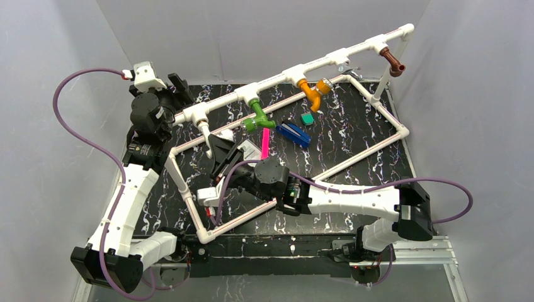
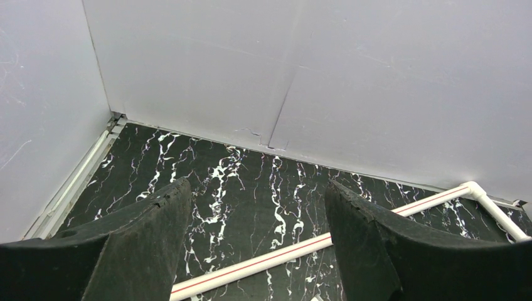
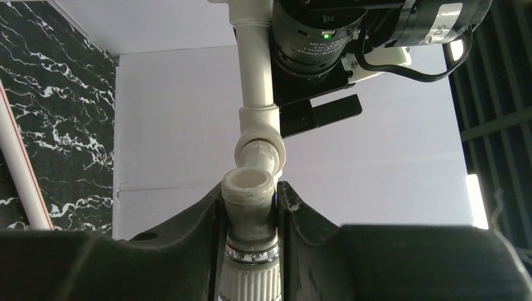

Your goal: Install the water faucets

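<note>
The white faucet (image 3: 250,207) is clamped between my right gripper's (image 3: 251,193) fingers, its open end just below the leftmost tee fitting (image 3: 259,135) of the white pipe frame (image 1: 327,61). From above, the right gripper (image 1: 215,142) sits under that tee (image 1: 199,115), with the white faucet (image 1: 206,132) beside it. The green faucet (image 1: 257,114), orange faucet (image 1: 313,90) and brown faucet (image 1: 394,63) hang from the other tees. My left gripper (image 1: 181,88) is open and empty behind the frame's left end; its view (image 2: 257,194) shows mostly grey walls, with mat and pipe below.
A flat blue piece (image 1: 293,133), a pink strip (image 1: 266,143) and a small green block (image 1: 307,118) lie on the black marbled mat (image 1: 352,145) inside the frame's base rectangle (image 1: 368,148). Grey walls close in on three sides.
</note>
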`<state>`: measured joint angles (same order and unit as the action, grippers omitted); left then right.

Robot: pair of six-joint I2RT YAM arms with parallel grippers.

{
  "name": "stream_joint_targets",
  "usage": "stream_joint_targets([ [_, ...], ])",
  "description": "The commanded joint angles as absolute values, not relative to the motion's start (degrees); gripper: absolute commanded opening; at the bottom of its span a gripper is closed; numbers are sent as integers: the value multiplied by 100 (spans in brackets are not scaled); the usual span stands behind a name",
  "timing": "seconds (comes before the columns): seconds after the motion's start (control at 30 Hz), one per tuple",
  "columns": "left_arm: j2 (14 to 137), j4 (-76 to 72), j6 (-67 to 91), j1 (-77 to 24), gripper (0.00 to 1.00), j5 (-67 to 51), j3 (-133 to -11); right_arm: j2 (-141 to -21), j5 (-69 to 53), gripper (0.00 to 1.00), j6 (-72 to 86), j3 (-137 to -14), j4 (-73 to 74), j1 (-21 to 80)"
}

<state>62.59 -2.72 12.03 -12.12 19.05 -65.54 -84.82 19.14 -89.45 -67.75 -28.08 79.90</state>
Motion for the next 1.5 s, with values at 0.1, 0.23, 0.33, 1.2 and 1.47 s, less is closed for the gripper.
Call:
stream_joint_targets([
  [0.1,7022,1638,1187,-1132,75,1976,-5834,-8529,2151,8,-8536,-7115,-3178,8014],
  [0.23,7014,1636,1185,-1127,75,1994,-5830,-8611,2217,1,-7927,-7128,-3364,8016],
  [0.33,7009,1636,1183,-1125,75,1986,-5828,-8738,2282,1,-7328,-7084,-3715,8020],
  [1.2,6978,1636,1187,-1129,76,1933,-5832,-8726,3818,1,607,-6484,-6315,8102],
  [1.47,6987,1640,1196,-1132,76,1933,-5821,-8631,4576,1,2949,-6241,-6631,8074],
])
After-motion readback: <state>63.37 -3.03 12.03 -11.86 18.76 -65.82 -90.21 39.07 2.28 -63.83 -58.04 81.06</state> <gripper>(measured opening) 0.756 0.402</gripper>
